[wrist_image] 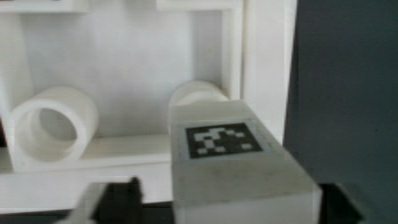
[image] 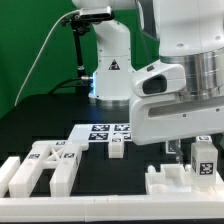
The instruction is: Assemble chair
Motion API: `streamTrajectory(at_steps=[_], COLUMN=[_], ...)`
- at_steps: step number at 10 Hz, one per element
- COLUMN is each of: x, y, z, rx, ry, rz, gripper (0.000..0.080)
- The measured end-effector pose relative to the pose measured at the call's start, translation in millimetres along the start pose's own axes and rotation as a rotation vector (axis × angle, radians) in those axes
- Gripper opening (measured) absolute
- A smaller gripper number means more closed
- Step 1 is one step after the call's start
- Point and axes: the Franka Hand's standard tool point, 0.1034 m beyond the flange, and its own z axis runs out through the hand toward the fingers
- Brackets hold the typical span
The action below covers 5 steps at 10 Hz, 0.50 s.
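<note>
My gripper [image: 197, 148] is closing on a white leg bar [image: 203, 158] of the chair, which carries a black-and-white tag. The bar stands upright in a white chair panel [image: 183, 182] at the front of the exterior view's right. In the wrist view the tagged bar [wrist_image: 226, 150] is between the dark fingers [wrist_image: 125, 203] of my gripper [wrist_image: 231, 205]. Behind it lies the white panel frame [wrist_image: 134, 60] with a round white peg [wrist_image: 54, 125]. More white chair parts [image: 42, 165] lie at the front left. A small white cube [image: 116, 149] stands mid-table.
The marker board [image: 104, 130] lies flat at the middle of the black table. The robot's base [image: 108, 65] stands behind it, with a cable and a black stand at the back left. A white border rail [image: 10, 168] runs along the table's front left.
</note>
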Motion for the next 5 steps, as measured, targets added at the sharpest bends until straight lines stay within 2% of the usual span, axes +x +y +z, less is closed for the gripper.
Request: streamTrajectory(at_steps=[1, 3, 5], x=[0.0, 1.1, -0.4], y=[0.1, 0.4, 1.1], z=[0.1, 0.3, -0.2], rx=[0.0, 0.002, 0.008], ry=[0.0, 0.011, 0.034], rz=[0.055, 0.215, 0.542], gripper=[0.0285, 0.0285, 0.0285])
